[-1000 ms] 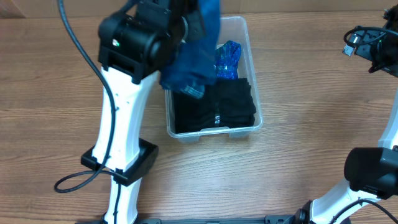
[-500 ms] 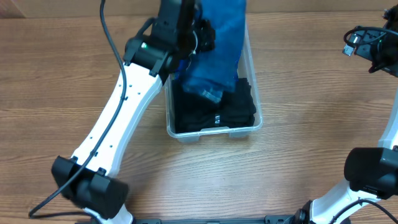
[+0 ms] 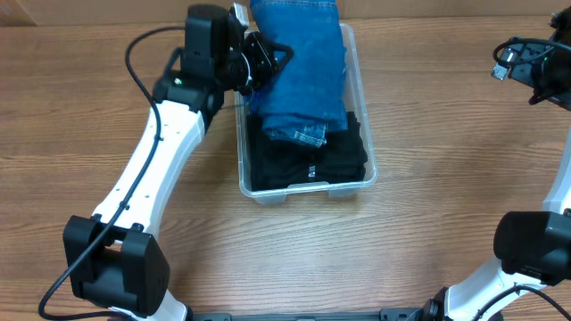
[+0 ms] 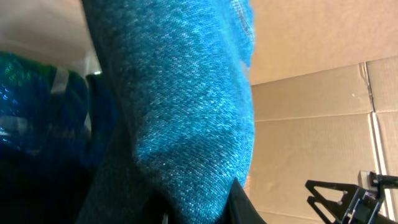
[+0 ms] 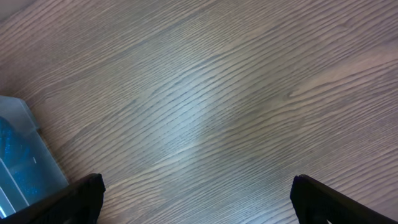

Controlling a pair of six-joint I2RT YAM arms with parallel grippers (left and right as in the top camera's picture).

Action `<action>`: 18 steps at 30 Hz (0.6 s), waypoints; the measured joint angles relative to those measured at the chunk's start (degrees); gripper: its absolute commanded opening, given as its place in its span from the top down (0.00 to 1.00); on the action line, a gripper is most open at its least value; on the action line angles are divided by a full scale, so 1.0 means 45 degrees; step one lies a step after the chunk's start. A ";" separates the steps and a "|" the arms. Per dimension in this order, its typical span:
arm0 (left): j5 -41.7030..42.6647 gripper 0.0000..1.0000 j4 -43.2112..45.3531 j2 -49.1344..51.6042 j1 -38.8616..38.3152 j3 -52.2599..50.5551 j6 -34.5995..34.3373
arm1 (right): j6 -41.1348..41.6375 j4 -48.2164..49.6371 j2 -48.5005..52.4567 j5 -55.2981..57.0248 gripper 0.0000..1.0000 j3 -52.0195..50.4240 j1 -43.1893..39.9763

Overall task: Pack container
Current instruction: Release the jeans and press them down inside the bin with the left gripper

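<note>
The clear container [image 3: 309, 191] stands mid-table with folded black clothes [image 3: 330, 159] in its near half. Blue jeans [image 3: 303, 71] hang in the air over its far half, their lower end above the black clothes. My left gripper [image 3: 266, 55] is at the jeans' left edge, over the container's left rim, shut on the denim. In the left wrist view the jeans [image 4: 186, 93] fill the middle of the frame and the left gripper [image 4: 199, 214] pinches the fabric. My right gripper [image 5: 199, 208] stands open over bare wood, far right of the container, whose corner [image 5: 25, 165] shows at the left.
A shiny blue packet [image 4: 28, 106] lies below the jeans inside the container. A cardboard wall [image 4: 311, 93] stands behind the table. The right arm's base [image 3: 535, 245] sits at the near right, the left arm's base [image 3: 111, 267] at the near left.
The left arm has lowered the jeans, which hung bunched above the container and now hang lower over its far half. The right arm has not moved.
</note>
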 measured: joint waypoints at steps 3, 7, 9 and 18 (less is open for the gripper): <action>0.0165 0.96 0.2390 -0.0078 -0.0073 -0.1797 -0.0733 | -0.0005 0.0000 0.0000 0.0000 0.00 0.0000 0.0000; 0.0121 0.96 0.3172 -0.0078 -0.0136 -0.3225 -0.1010 | -0.0005 -0.0005 0.0000 0.0000 0.00 0.0000 0.0000; -0.0024 0.96 0.3298 -0.0078 -0.0146 -0.3682 -0.1025 | -0.0015 0.0000 0.0005 0.0000 0.00 0.0000 0.0000; -0.0583 0.42 0.3313 -0.0486 -0.0185 -0.4211 0.1608 | -0.0010 0.0000 0.0000 0.0000 0.00 0.0000 -0.0005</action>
